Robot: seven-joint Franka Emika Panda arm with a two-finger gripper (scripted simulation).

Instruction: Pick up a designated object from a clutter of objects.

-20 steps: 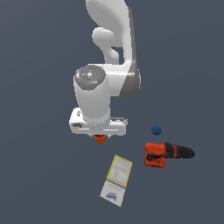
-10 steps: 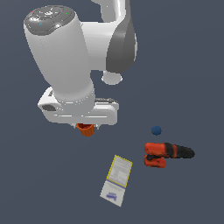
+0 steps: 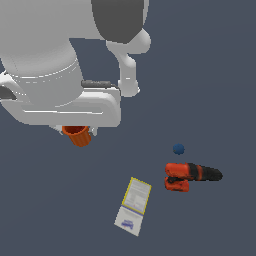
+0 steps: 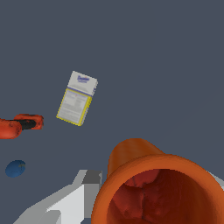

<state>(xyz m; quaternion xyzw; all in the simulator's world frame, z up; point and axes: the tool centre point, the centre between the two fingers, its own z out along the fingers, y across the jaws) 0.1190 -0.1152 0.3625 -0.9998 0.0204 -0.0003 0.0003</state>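
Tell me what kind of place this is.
Most likely a simulated robot test scene, not a real room: a featureless dark grey floor, flatly rendered items such as a power drill and box, and a white arm's gripper holding an orange cup.

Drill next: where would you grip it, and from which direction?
Judging from the exterior view, the drill stands upright on its base, black nose toward that view's right. I'd come straight down and close across the narrow red-orange body just behind the black section. The ball sits apart, so it probably won't obstruct.
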